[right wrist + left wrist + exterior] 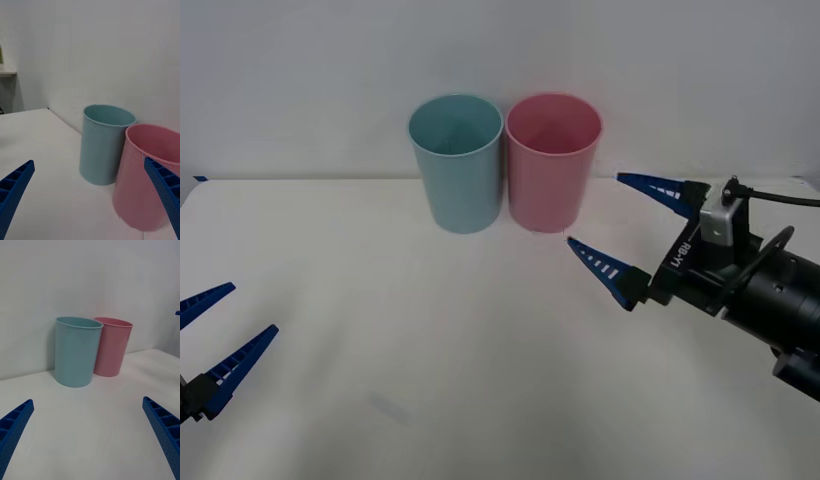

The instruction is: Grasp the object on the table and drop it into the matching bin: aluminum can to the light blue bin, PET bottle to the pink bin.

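Observation:
The light blue bin (457,175) and the pink bin (550,175) stand side by side, touching, at the back middle of the white table (480,350). My right gripper (595,210) hangs open just right of the pink bin, above the table, with nothing between its fingers. From the right wrist view the pink bin (146,180) is nearest and the light blue bin (103,150) sits beyond it. My left gripper (253,308) is open and empty high above the table's front left. The aluminum can and the PET bottle are out of view.
A plain white wall rises right behind the bins. The table's back edge runs just behind them. Bare tabletop stretches between the two arms and in front of the bins, as the left wrist view also shows around the light blue bin (75,352) and pink bin (112,348).

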Controlling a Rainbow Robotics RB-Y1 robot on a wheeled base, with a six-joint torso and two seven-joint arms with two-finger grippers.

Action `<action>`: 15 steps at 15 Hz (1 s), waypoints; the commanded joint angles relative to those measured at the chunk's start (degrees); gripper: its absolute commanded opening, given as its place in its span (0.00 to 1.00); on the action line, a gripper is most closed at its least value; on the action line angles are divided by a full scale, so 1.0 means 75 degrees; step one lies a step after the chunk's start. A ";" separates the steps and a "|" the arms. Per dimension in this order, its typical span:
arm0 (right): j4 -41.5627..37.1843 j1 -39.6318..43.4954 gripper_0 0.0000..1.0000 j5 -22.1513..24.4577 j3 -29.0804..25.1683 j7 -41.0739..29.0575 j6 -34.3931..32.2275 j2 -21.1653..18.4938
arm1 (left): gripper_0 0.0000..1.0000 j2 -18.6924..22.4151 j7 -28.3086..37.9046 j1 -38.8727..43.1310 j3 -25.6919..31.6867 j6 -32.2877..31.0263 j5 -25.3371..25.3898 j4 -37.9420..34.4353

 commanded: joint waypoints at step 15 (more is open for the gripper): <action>0.0528 0.2697 1.00 -0.0844 -0.3508 0.0359 -0.2836 0.1359 | 1.00 0.0000 0.0000 0.0000 0.0000 0.0000 0.0000 0.0000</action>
